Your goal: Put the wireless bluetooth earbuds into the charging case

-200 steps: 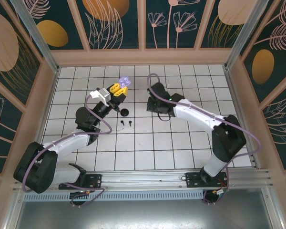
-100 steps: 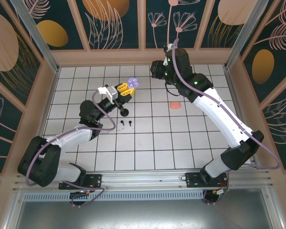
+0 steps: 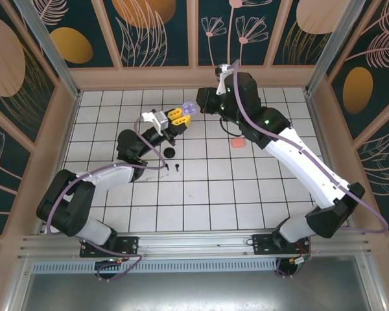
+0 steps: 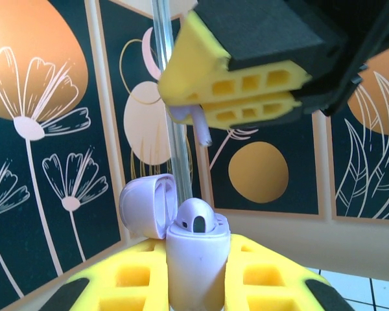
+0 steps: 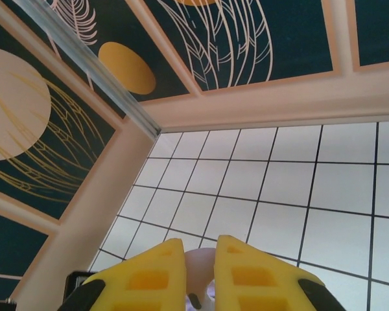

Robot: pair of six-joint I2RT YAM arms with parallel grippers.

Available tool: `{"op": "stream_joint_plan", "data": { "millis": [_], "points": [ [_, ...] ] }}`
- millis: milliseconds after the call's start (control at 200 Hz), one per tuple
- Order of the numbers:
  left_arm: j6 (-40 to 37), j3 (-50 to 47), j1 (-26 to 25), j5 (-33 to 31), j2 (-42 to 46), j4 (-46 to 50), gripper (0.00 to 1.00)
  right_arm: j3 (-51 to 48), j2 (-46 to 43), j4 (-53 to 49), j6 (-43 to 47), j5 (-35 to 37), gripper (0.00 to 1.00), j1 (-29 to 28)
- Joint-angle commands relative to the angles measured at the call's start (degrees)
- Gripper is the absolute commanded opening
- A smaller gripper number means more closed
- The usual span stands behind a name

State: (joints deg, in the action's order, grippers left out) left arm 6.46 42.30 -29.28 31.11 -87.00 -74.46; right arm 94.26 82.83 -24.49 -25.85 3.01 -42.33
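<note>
Up near twelve o'clock over the surface (image 3: 246,194), the left hand (image 3: 179,116) angles upward, clenched on the open lilac case (image 3: 189,108). Just above it, the right hand (image 4: 185,107) pinches a lilac earbud (image 4: 201,127), stem down. Another earbud (image 4: 196,222) seems seated inside.

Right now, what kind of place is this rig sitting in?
Likely a lab data-collection cell, not a home or shop: a white gridded tabletop, boxed in by printed floral wall panels, with an aluminium mounting rail along the near edge.
</note>
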Motion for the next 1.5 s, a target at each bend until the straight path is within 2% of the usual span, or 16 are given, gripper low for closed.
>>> {"op": "stream_joint_plan", "data": {
  "millis": [0,405,1496],
  "points": [
    [1.23,2.08,-0.25,1.53,-0.88,-4.96,0.00,-2.24,-2.90,4.92,-1.26,0.58,0.14,-1.08],
    [2.32,2.77,-0.34,2.83,-1.50,-7.18,0.00,-5.31,-2.61,8.74,-3.07,1.65,0.13,-3.02],
    [3.72,4.63,-0.43,1.69,-1.86,-7.28,0.00,-11.47,-3.06,9.55,-5.18,2.19,0.11,-4.69]
  ]
}}
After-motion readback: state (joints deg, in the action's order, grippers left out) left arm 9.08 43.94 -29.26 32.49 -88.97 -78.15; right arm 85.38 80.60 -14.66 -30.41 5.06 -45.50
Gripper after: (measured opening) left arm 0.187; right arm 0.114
